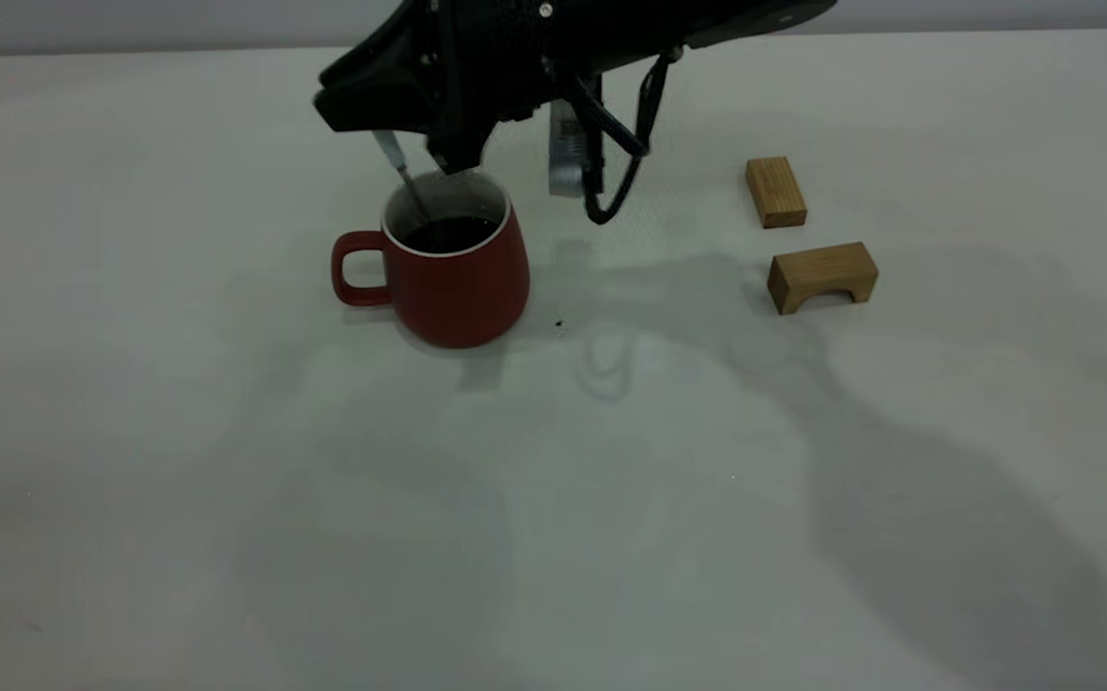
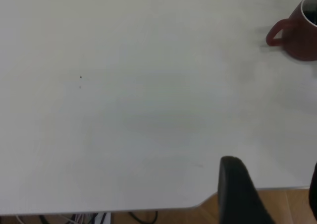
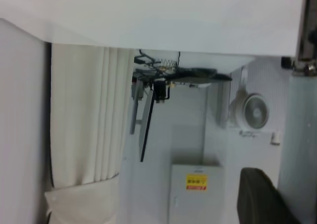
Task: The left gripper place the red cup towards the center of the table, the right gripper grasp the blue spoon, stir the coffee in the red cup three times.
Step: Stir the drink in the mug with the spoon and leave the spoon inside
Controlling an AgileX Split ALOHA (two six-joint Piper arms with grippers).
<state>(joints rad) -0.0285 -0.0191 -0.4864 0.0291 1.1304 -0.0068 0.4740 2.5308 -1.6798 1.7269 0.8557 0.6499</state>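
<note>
The red cup [image 1: 457, 278] stands on the table [image 1: 553, 499] left of centre, handle pointing left, with dark coffee [image 1: 447, 233] inside. My right gripper [image 1: 409, 139] hangs directly over the cup's rim, shut on the blue spoon [image 1: 390, 149]. The spoon's grey neck slants down into the cup, and its bowl is hidden in the coffee. The left gripper [image 2: 275, 194] is outside the exterior view. In the left wrist view it hovers open over the table's near edge, far from the red cup [image 2: 297, 33], with nothing between its fingers.
Two wooden blocks lie to the right of the cup: a flat one [image 1: 776, 192] farther back and an arch-shaped one [image 1: 822, 275] nearer. A small dark speck [image 1: 561, 324] marks the table beside the cup. The right arm's cables [image 1: 611, 182] dangle to the right of the cup.
</note>
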